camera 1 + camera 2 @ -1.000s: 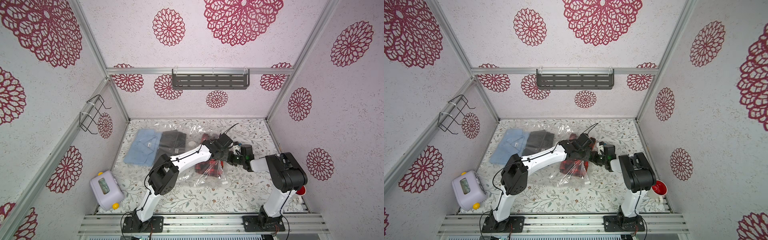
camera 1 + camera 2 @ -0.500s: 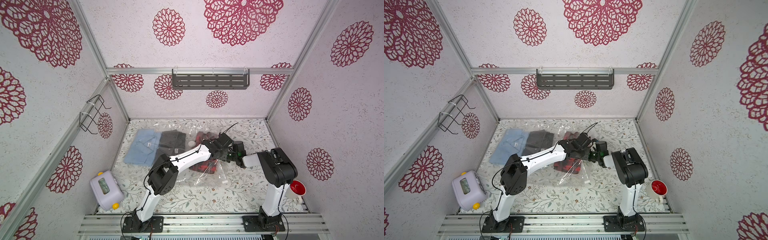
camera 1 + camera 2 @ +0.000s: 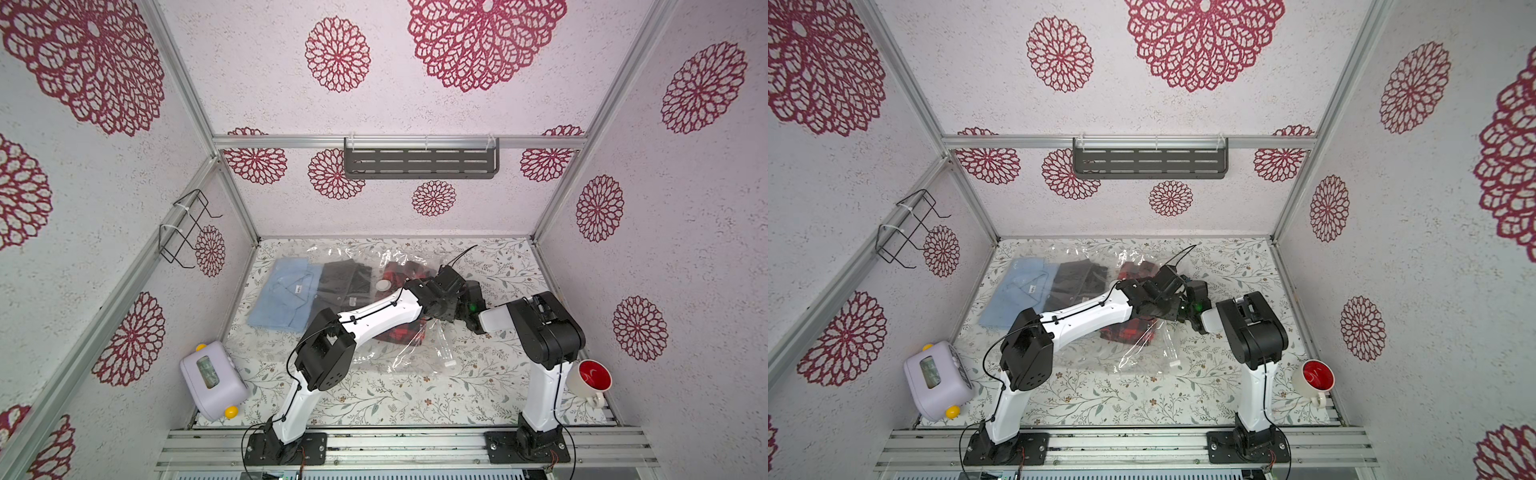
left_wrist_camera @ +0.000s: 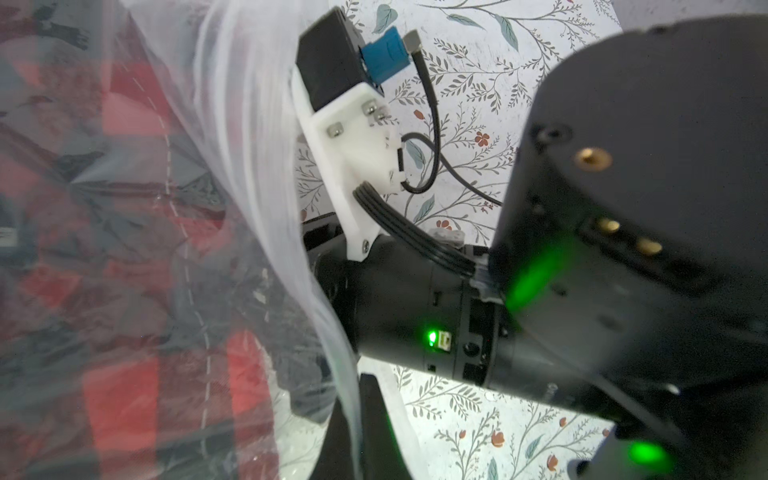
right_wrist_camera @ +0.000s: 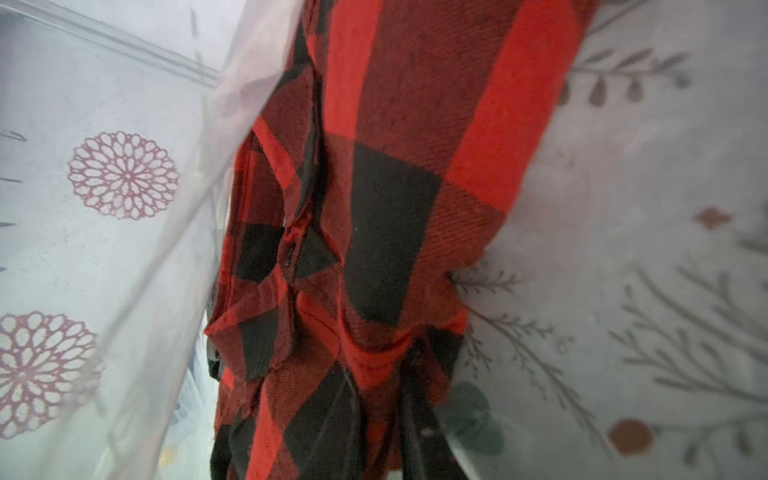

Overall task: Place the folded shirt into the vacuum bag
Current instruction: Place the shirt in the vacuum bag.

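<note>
Folded shirt, red-black plaid: lodged inside the vacuum bag, mid-table. Left gripper: closed, bag film pinched at the mouth. Right gripper: set inside the bag against the shirt; jaws part open. Blue shirt, dark shirt: laid alongside.

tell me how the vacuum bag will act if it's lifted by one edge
Likely floppy: the vacuum bag film is crinkled and drapes in folds. Probably slippery, given its glossy glare. The plaid shirt inside would likely weigh it down and slide.
</note>
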`<state>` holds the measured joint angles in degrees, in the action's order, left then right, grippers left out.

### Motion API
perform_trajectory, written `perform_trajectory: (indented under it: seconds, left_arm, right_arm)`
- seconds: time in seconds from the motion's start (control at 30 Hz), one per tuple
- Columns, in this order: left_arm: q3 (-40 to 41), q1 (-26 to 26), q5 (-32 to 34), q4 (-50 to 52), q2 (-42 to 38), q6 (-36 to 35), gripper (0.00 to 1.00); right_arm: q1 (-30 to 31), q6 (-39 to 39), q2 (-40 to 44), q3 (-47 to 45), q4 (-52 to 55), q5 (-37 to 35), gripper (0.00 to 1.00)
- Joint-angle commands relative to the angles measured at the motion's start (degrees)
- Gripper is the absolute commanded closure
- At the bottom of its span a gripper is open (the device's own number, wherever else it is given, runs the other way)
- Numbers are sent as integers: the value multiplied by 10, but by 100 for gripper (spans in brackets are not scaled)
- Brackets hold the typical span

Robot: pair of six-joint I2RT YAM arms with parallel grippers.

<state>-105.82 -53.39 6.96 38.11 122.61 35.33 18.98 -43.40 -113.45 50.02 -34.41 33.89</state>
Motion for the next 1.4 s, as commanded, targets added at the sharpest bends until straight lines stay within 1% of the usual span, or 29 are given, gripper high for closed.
perform_trajectory:
  seconds: [0.0,0.1,0.17,0.3,0.4,0.5,0.63,0.7,0.8,0.87,0.93,0.97,1.03,1.1,1.17,1.27,1.3,1.37]
  left_arm:
    - [-7,-11,-9,-22,-25,-8,100]
    - [-12,-11,-9,-20,-21,-10,100]
    - [-10,-11,-6,-18,-20,-9,100]
    - [-4,-9,-3,-21,-23,-8,100]
    - [-7,-8,-5,-24,-22,-9,100]
    - [-14,-8,-7,-26,-20,-11,100]
    - [-25,-9,-12,-30,-15,-14,100]
    - [-27,-9,-10,-29,-12,-13,100]
    - [-24,-9,-6,-29,-14,-12,100]
    - [-24,-8,-5,-28,-13,-12,100]
    - [-25,-8,-5,-26,-12,-12,100]
    - [-23,-8,-5,-25,-12,-12,100]
    - [-22,-8,-4,-25,-11,-12,100]
    - [-22,-7,-7,-25,-11,-12,95]
    - [-26,-5,-13,-25,-11,-12,89]
    - [-33,-1,-32,-23,-16,-10,77]
    - [-35,1,-41,-24,-19,-9,71]
    - [-37,5,-57,-26,-28,-7,65]
  right_arm:
    - [0,-7,-3,20,-22,22,86]
    - [6,-22,-31,41,-31,37,86]
    - [6,-28,-30,34,-36,37,84]
    - [-10,-14,18,-1,-23,26,78]
    - [-34,-5,65,-29,-10,17,72]
    - [-50,3,75,-31,10,0,71]
    - [-45,-18,20,2,-9,11,72]
    - [-37,-33,-8,17,-23,22,75]
    - [-24,-43,-25,25,-33,27,77]
    - [-25,-43,-16,19,-27,24,78]
    - [-34,-35,7,4,-10,5,78]
    - [-40,-30,20,-4,0,-3,78]
    - [-55,-24,54,-24,10,-11,73]
    - [-69,-18,92,-46,19,-16,69]
    - [-86,-2,138,-68,40,-27,62]
    - [-113,27,207,-99,82,-51,54]
    - [-126,37,232,-112,97,-60,52]
    - [-151,53,277,-136,121,-75,49]
